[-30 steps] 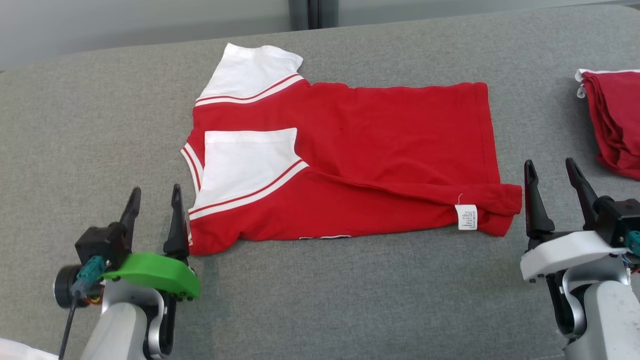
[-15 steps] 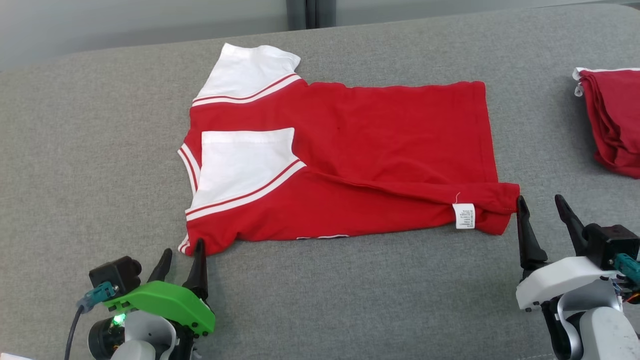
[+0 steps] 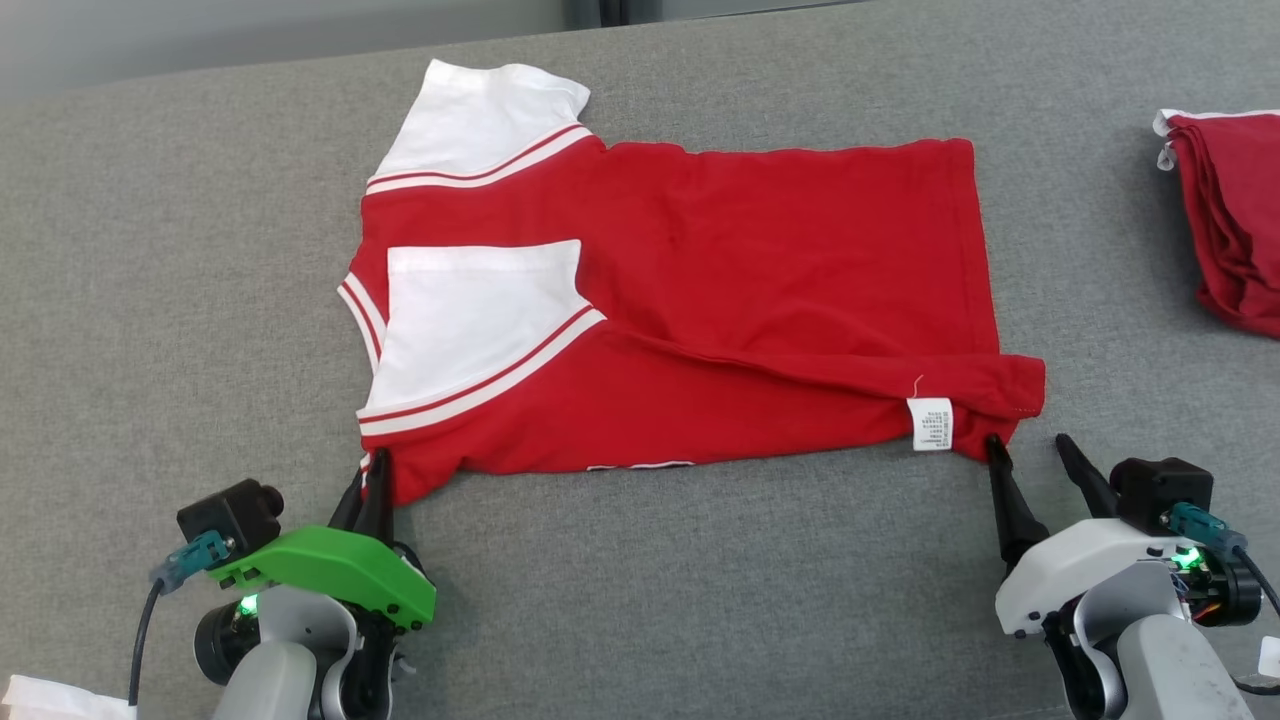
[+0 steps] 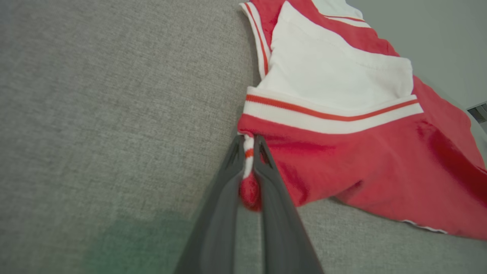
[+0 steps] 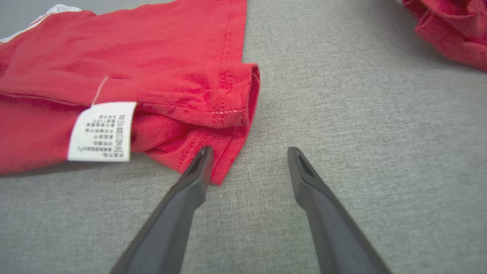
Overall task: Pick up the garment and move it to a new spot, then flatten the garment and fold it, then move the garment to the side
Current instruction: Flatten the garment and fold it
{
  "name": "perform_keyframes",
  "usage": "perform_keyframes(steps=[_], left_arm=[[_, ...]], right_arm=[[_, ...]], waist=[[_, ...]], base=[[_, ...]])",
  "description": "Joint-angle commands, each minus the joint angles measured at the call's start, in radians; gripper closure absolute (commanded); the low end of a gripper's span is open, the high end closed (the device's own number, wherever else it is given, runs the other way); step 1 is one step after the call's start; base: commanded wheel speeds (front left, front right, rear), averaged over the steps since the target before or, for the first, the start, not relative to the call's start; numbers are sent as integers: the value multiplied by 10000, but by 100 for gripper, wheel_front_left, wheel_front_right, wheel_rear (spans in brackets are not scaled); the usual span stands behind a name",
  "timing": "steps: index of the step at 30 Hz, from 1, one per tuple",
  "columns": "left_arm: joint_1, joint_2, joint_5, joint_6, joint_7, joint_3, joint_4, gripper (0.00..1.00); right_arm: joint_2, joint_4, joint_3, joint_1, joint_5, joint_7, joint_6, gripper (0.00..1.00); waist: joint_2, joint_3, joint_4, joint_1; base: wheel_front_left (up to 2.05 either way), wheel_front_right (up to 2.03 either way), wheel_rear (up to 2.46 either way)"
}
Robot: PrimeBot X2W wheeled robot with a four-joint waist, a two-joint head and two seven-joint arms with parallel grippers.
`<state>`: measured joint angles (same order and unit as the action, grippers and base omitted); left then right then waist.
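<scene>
The garment [image 3: 720,300] is a red shirt with white sleeves and red-and-white trim, lying partly folded on the grey cushion. A white care label [image 3: 931,423] shows near its front right corner. My left gripper [image 3: 372,478] is shut on the garment's front left corner; in the left wrist view the left gripper [image 4: 249,152] pinches a bunched bit of red cloth and striped trim [image 4: 249,179]. My right gripper [image 3: 1030,448] stands open at the front right corner. In the right wrist view the right gripper [image 5: 249,152] has one fingertip [image 5: 205,152] touching the hem [image 5: 224,167], the other over bare cushion.
A second red garment [image 3: 1235,220] lies folded at the cushion's right edge, also seen as red cloth [image 5: 449,34] in the right wrist view. The grey cushion [image 3: 700,600] spreads wide in front of and left of the shirt. A pale wall runs behind.
Both arms drew back and down to the shirt's front corners. The left gripper went from open to shut on the left corner. The head camera tilted slightly.
</scene>
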<state>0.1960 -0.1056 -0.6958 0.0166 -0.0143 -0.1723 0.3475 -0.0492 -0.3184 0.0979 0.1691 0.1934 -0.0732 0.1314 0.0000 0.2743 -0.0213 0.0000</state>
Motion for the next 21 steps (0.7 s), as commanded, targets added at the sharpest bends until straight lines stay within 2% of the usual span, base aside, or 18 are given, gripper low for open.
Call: perform_keyframes(steps=[1,9,11,12,14,21], left_arm=[[176,13,-3,51,137,-9,59,100],[411,-12,188,245,677,-101,191,100],[436,-10,222,282,772,-139,179,100],[440,-12,236,304,784,-166,170,100],[468,2,236,360,863,-207,128,100],[573,-79,204,545,1129,-257,-315,100]], right_arm=[[-32,-168,-70,109,9,62,-17,0],[-4,-993,-648,519,392,241,-9,0],[14,-1115,-854,592,590,371,-8,58],[20,-1154,-934,604,645,435,-6,69],[23,-1198,-1001,619,701,571,-4,100],[-38,-330,-859,982,1081,1059,-9,100]], waist=[[0,32,55,0],[0,45,258,0],[0,25,300,0],[0,14,314,0],[0,-18,337,0],[0,-228,305,0]], base=[[0,0,0],[0,0,0],[0,0,0],[0,0,0],[0,0,0],[0,0,0]])
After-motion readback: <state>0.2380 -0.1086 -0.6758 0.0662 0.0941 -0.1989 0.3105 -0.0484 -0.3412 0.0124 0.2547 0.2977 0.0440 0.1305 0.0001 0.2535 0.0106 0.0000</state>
